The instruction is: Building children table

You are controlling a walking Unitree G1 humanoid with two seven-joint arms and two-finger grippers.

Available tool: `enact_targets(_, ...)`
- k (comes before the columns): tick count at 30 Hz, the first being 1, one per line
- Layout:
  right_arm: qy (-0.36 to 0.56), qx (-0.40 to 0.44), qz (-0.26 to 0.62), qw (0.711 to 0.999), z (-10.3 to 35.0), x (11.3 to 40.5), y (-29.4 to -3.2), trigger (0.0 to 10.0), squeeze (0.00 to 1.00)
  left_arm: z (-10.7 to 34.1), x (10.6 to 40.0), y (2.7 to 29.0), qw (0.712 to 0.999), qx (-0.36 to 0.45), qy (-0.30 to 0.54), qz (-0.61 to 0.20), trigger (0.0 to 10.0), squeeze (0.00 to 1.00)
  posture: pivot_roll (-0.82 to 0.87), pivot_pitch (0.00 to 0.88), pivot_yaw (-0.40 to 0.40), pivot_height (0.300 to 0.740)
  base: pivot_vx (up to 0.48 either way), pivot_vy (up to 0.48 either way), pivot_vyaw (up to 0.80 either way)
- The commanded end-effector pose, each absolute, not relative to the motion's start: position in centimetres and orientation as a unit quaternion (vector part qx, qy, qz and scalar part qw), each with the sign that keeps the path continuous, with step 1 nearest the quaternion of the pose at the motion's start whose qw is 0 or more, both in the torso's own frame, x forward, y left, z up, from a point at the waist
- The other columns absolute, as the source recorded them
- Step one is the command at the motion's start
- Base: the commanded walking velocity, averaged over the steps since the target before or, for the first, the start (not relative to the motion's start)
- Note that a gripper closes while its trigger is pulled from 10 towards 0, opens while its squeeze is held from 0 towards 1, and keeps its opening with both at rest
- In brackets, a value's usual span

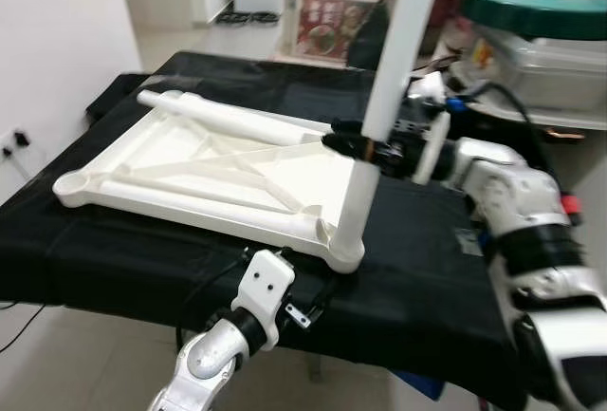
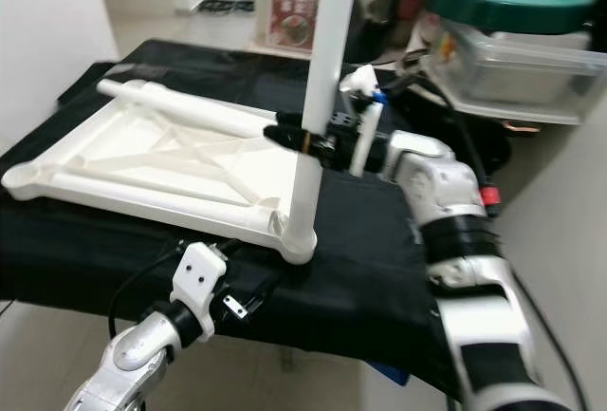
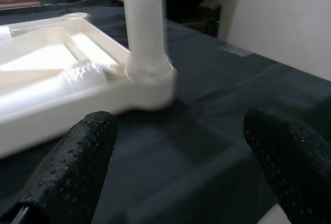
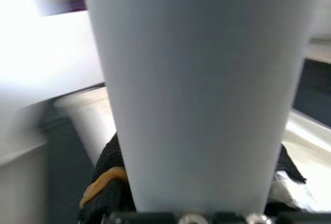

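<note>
A white plastic table top (image 1: pixel 190 169) lies upside down on the black-covered table (image 1: pixel 427 269). One white leg (image 1: pixel 394 60) stands upright in the near right corner socket (image 1: pixel 346 254). My right gripper (image 1: pixel 365 145) is shut on this leg about halfway up, and the leg (image 4: pixel 201 89) looms close in the right wrist view. A second white leg (image 1: pixel 237 117) lies along the far edge of the top. My left gripper (image 3: pixel 181 146) hangs open at the table's front edge, just short of the socket (image 3: pixel 150 79), with nothing between its fingers (image 3: pixel 77 151).
A clear bin with a teal lid (image 1: pixel 545 41) stands at the back right, close to my right arm. A box with an orange lid (image 1: pixel 332 12) sits on a raised surface beyond the table. A white wall with an outlet (image 1: pixel 14 140) runs along the left.
</note>
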State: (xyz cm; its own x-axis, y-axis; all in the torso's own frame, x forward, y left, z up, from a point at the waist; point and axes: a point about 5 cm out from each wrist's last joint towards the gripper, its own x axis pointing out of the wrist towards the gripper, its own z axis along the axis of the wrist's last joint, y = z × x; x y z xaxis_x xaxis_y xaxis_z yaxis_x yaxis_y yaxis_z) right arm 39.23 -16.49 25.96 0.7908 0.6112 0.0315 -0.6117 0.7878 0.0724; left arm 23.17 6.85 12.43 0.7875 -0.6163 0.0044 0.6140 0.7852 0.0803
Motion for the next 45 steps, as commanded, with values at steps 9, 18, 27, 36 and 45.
enact_targets(9, 0.074, 0.038, -0.035, 0.996, 22.4, 40.4, -20.9, 0.0, 0.00, 12.1, 23.2, 7.1, 0.945, 0.050, -0.004, -0.322, 10.0, 0.00, 0.13, 0.037, -0.078, 0.740, 0.000, 0.000, 0.00)
enact_targets(18, 0.056, 0.073, -0.199, 0.976, 22.7, 40.1, -20.5, 0.5, 0.00, 12.1, 23.2, 7.1, 0.945, 0.053, -0.004, -0.323, 10.0, 0.00, 0.13, 0.042, -0.080, 0.740, 0.000, 0.000, 0.00)
enact_targets(27, 0.020, 0.201, 0.113, 0.973, 24.9, 41.0, -14.6, 10.0, 1.00, 12.0, 23.2, 7.0, 0.945, 0.051, -0.004, -0.324, 10.0, 0.00, 0.13, 0.044, -0.081, 0.740, 0.000, 0.000, 0.00)
enact_targets(36, -0.025, 0.177, 0.351, 0.919, 27.0, 38.9, -13.2, 10.0, 1.00, 12.1, 23.2, 7.0, 0.945, 0.050, -0.005, -0.322, 10.0, 0.00, 0.13, 0.043, -0.085, 0.740, 0.000, 0.000, 0.00)
enact_targets(45, -0.035, 0.116, 0.663, 0.739, 28.1, 32.5, -14.3, 10.0, 1.00, 12.1, 23.2, 7.1, 0.945, 0.050, -0.004, -0.322, 10.0, 0.00, 0.13, 0.044, -0.083, 0.740, 0.000, 0.000, 0.00)
